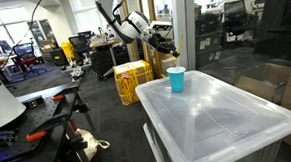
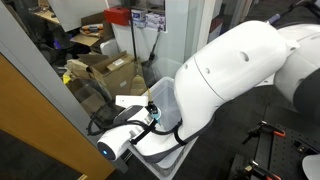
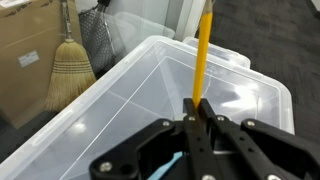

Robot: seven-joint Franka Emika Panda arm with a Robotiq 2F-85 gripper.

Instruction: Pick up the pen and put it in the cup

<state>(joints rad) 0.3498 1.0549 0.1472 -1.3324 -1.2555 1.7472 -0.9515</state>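
Pen, wrist view: the yellow pen (image 3: 203, 55) is grasped between the closed fingers of the gripper (image 3: 197, 108) and sticks out over the clear bin lid (image 3: 110, 100); a bit of the light blue cup is seen at the bottom edge
Cup, exterior view: the light blue cup (image 1: 177, 80) stands on the bin lid, and the gripper hangs near it, a little higher and to one side; the pen can be seen in its fingers
Arm, exterior view: the white arm (image 2: 240, 70) fills the picture; I can tell the pen in the gripper and a bit of the cup below
Progress: picking up looks done; the pen is over the cup mouth, left is to release it

Open-plan office/lab w/ swivel chairs (image 1: 24, 59), glass partitions (image 1: 223, 37) (cardboard boxes (image 2: 112, 70) too).
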